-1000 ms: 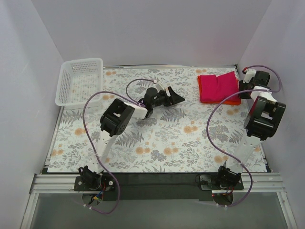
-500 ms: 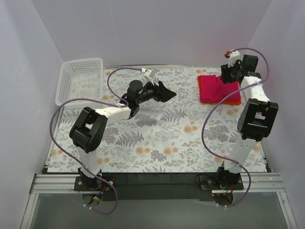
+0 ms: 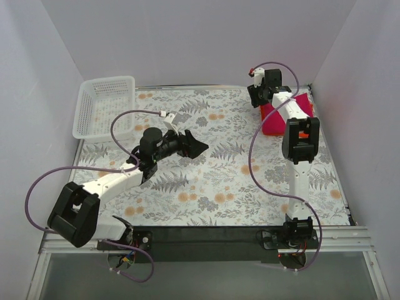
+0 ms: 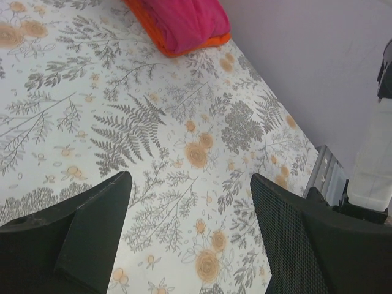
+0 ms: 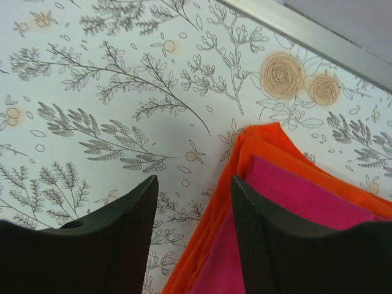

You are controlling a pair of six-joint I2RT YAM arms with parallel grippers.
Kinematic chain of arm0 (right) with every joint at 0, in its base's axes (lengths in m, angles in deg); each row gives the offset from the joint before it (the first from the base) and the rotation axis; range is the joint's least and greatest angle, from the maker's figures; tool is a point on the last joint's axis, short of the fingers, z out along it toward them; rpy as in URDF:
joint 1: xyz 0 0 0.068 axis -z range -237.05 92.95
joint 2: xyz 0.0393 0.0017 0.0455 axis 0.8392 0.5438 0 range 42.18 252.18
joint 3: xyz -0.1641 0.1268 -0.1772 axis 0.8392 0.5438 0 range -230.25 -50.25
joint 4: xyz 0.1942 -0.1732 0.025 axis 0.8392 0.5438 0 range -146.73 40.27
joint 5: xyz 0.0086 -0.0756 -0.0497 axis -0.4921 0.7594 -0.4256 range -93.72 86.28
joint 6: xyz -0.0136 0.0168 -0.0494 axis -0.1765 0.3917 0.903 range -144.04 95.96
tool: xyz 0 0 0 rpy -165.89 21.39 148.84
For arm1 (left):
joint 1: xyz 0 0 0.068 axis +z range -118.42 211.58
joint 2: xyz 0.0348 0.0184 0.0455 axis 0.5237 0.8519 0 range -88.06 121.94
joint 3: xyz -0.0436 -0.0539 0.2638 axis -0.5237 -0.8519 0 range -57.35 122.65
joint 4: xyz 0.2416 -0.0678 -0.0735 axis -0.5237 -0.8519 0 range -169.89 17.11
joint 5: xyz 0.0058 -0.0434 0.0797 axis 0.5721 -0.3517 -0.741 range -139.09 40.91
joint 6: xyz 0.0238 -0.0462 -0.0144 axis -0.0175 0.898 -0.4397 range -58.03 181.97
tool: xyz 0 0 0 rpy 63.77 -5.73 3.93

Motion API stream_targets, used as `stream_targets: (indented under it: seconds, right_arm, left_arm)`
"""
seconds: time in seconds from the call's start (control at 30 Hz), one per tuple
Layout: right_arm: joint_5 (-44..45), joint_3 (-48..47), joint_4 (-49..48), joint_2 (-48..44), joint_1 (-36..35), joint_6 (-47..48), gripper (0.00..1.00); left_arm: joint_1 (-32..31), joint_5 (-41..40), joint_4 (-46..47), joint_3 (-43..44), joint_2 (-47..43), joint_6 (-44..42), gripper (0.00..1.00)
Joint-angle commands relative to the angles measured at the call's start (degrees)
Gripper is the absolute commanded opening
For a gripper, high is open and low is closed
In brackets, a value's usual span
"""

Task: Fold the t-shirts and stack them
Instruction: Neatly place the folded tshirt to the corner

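The two t-shirts lie folded in one stack at the back right of the table, the magenta-pink one (image 5: 306,196) on top of the orange-red one (image 5: 260,150). From above, the right arm covers much of the stack (image 3: 274,120). My right gripper (image 5: 194,179) hovers open over the stack's back left corner, with the orange edge just inside its right finger and nothing gripped. It shows at the back of the top view (image 3: 256,99). My left gripper (image 4: 190,177) stands wide open and empty over the bare floral cloth mid-table (image 3: 195,145), with the stack (image 4: 184,21) far ahead.
A white mesh basket (image 3: 106,82) stands at the back left corner. White walls close in the table on three sides. The right arm's white link (image 4: 373,168) and the metal front rail (image 4: 323,168) show at the right of the left wrist view.
My right arm has swung from the stack's right side to its back left corner, and its jaws have opened. My left arm has pulled back toward the near left.
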Motion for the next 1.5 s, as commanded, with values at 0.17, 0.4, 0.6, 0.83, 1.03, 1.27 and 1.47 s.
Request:
stream_targets:
  seconds: [0.17, 0.4, 0.6, 0.83, 1.03, 1.27, 1.47]
  right_arm:
    - [17.3, -3.8, -0.8, 2.1, -1.4, 3.0, 0.47]
    - [20.1, 2.2, -5.0, -1.6, -3.1, 5.3, 0.46]
    - [16.2, 6.4, -6.5, -6.4, -3.2, 5.0, 0.46]
    - [14.7, 7.7, -7.1, -7.8, -3.2, 4.8, 0.46]
    - [15.9, 6.5, -7.1, -7.0, -3.2, 4.5, 0.47]
    - [20.2, 4.9, -7.0, -3.1, -3.2, 5.7, 0.47]
    - [22.0, 3.7, -6.4, -0.4, -3.1, 6.6, 0.44]
  left_arm:
    - [1.0, -2.1, -4.7, -6.7, -7.8, -0.5, 0.73]
    - [1.1, -2.1, -5.2, -8.1, -9.0, -0.8, 0.73]
    - [1.1, -1.9, -5.3, -8.6, -9.0, -1.1, 0.73]
    - [1.2, -1.9, -5.2, -9.4, -9.4, -1.2, 0.74]
    - [1.3, -2.0, -5.6, -9.9, -9.7, -1.5, 0.74]
    - [1.5, -1.9, -5.8, -10.1, -9.7, -1.8, 0.74]
    - [1.7, -1.5, -5.7, -10.0, -9.4, -1.8, 0.74]
